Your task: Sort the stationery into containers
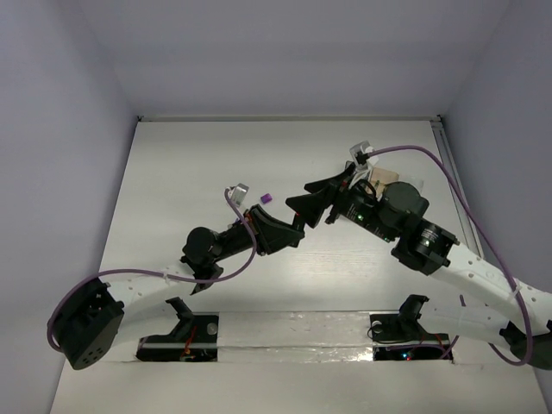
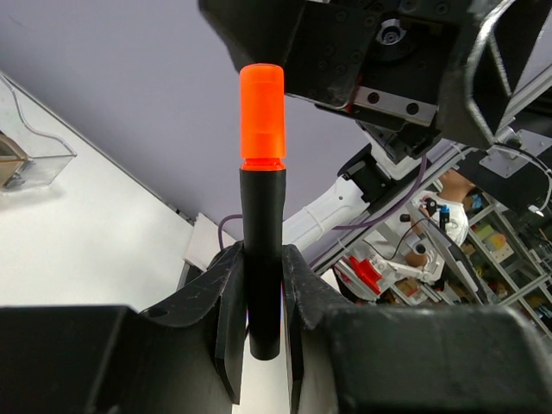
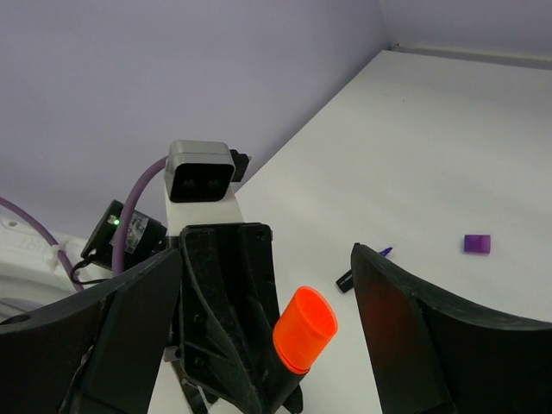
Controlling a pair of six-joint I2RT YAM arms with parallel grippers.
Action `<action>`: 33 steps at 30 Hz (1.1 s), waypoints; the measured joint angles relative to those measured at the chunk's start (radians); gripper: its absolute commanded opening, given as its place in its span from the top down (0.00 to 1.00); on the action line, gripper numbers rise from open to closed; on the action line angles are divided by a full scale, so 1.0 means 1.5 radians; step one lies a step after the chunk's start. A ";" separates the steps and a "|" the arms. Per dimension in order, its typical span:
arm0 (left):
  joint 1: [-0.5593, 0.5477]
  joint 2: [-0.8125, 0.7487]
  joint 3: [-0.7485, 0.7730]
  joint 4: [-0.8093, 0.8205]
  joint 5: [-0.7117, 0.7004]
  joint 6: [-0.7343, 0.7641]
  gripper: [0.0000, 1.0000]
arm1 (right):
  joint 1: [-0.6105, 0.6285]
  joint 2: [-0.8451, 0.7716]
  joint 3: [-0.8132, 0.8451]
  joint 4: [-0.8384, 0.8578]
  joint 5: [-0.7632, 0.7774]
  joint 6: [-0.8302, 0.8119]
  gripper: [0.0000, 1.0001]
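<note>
My left gripper [image 2: 263,252] is shut on the black body of a highlighter [image 2: 262,224], which sticks out with its orange cap [image 2: 261,116] free. In the right wrist view that orange cap [image 3: 305,328] sits between the wide-apart fingers of my right gripper [image 3: 267,259], touching neither. Both grippers meet nose to nose above the table's middle, left gripper [image 1: 278,231] and right gripper [image 1: 312,203]. A loose purple cap [image 3: 477,243] lies on the table, and an uncapped black marker [image 3: 358,269] with a purple tip lies partly behind my right finger. The clear box [image 2: 26,142] holds a tan insert.
The clear box [image 1: 385,183] stands at the back right, mostly hidden by the right arm. The purple cap [image 1: 266,198] lies just behind the left gripper. A purple cable [image 1: 431,159] loops over the right side. Pale lavender walls close in the table on three sides.
</note>
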 measured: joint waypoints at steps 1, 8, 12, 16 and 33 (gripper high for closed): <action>0.000 -0.001 0.000 0.001 0.001 0.000 1.00 | -0.001 0.000 -0.002 0.000 0.005 0.001 0.16; 0.000 -0.006 0.000 0.004 0.003 -0.001 1.00 | -0.023 0.000 -0.035 0.016 0.016 0.013 0.21; 0.000 -0.006 0.000 0.004 0.003 -0.002 1.00 | -0.033 0.001 -0.041 0.028 0.010 0.027 0.25; 0.004 -0.006 0.000 0.004 0.005 -0.001 1.00 | -0.035 0.002 -0.045 0.031 -0.003 0.035 0.31; 0.029 -0.006 0.000 0.004 0.016 -0.012 1.00 | -0.035 0.016 -0.045 0.046 -0.033 0.059 0.49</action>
